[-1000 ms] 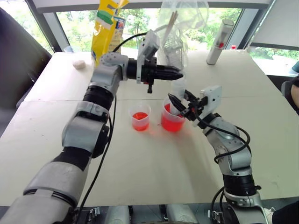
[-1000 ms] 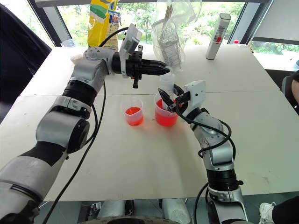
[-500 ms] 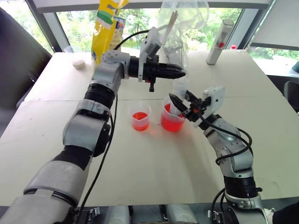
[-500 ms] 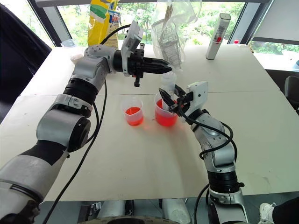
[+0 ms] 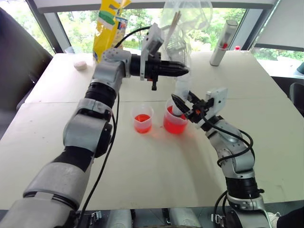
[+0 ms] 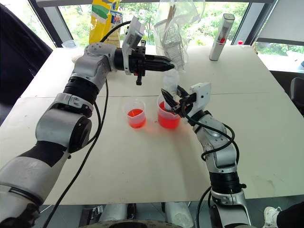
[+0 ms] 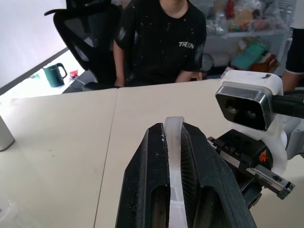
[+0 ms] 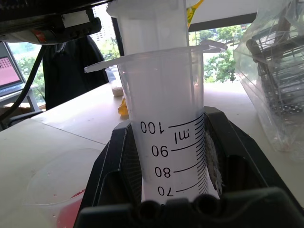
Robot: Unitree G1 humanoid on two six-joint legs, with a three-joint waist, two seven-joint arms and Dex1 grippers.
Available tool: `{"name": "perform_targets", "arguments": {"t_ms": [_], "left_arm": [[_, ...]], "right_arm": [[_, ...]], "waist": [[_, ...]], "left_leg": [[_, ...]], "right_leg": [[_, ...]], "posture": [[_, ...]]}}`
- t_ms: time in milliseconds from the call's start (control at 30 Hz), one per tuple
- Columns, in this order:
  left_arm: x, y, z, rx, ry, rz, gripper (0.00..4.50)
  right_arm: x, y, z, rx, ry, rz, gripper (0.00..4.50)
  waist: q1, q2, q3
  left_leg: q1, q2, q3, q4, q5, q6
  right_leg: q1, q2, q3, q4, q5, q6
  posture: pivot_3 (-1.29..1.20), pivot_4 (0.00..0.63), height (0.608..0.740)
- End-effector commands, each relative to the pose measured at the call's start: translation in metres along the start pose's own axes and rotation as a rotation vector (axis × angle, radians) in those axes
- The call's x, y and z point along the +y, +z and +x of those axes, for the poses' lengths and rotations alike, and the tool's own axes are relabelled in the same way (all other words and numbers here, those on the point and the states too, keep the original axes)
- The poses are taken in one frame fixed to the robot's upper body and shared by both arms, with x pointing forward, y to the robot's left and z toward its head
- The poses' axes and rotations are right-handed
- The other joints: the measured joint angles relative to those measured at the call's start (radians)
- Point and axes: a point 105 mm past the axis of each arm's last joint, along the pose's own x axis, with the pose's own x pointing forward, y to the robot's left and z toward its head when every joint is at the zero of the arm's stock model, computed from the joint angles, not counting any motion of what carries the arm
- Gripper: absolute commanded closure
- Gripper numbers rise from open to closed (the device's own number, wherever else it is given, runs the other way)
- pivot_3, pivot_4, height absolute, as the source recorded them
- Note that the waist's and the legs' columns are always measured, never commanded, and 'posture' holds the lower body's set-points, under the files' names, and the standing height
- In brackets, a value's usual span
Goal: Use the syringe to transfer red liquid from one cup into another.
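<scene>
Two tools share one syringe (image 8: 166,137): right tool (image 5: 186,110) clamps its barrel upright in the beaker (image 5: 175,122); left tool (image 6: 164,62), at twelve o'clock, pinches the plunger (image 7: 175,156), presumably to draw red liquid (image 5: 174,126). Smaller cup (image 5: 142,119) waits at nine o'clock.

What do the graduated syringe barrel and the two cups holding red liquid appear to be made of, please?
The clear graduated syringe barrel: likely translucent plastic, slightly milky, with black printed markings. The larger spouted beaker and the smaller spouted cup: probably thin clear plastic, glossy; the red liquid shows through their walls.
</scene>
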Motion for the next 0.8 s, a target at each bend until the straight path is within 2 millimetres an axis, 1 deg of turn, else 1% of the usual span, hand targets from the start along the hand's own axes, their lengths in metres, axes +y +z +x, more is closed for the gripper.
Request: {"name": "perform_targets", "arguments": {"t_ms": [33,167,433,567,600,700,800], "left_arm": [[0.009,0.062,-0.006,-0.129,0.068,0.178,4.40],[0.009,0.064,-0.005,-0.135,0.066,0.180,4.40],[0.008,0.058,-0.004,-0.127,0.056,0.173,4.40],[0.007,0.052,-0.004,-0.111,0.051,0.156,4.40],[0.007,0.050,-0.004,-0.108,0.051,0.152,4.05],[0.007,0.047,-0.005,-0.103,0.054,0.140,2.79],[0.007,0.043,-0.008,-0.095,0.062,0.132,1.27]], "right_arm": [[0.014,-0.016,0.000,0.057,0.069,0.030,3.09],[0.014,-0.016,0.001,0.055,0.071,0.028,3.09],[0.010,-0.007,0.003,0.034,0.064,0.017,3.09],[0.008,0.000,0.002,0.022,0.066,0.001,3.09],[0.007,0.002,0.002,0.019,0.066,-0.002,3.09],[0.007,0.005,0.001,0.014,0.068,-0.008,3.09],[0.007,0.008,0.000,0.010,0.071,-0.014,3.09]], "waist": [[0.000,0.000,0.000],[-0.001,0.000,0.000],[0.000,0.000,0.000],[0.000,0.000,0.000],[0.000,0.000,0.000],[-0.001,0.000,0.000],[0.000,0.000,0.000]], "left_leg": [[0.000,0.000,0.000,0.000,0.000,0.000],[0.000,0.000,0.000,0.000,0.000,0.000],[0.000,0.000,0.000,0.000,0.000,0.000],[0.000,0.000,0.000,0.000,0.000,0.000],[0.000,0.000,0.000,0.000,0.000,0.000],[0.000,0.000,0.000,0.000,0.000,0.000],[0.000,0.000,0.000,0.000,0.000,0.000]], "right_leg": [[0.000,0.000,0.000,0.000,0.000,0.000],[0.000,0.000,0.000,0.000,0.000,0.000],[0.000,0.000,0.000,0.000,0.000,0.000],[0.000,0.000,0.000,0.000,0.000,0.000],[0.000,0.000,0.000,0.000,0.000,0.000],[0.000,0.000,0.000,0.000,0.000,0.000],[0.000,0.000,0.000,0.000,0.000,0.000]], "posture": [[0.00,0.150,0.739],[0.00,0.150,0.739],[0.00,0.150,0.739],[0.00,0.150,0.739],[0.00,0.150,0.739],[0.00,0.150,0.739],[0.00,0.150,0.739]]}}
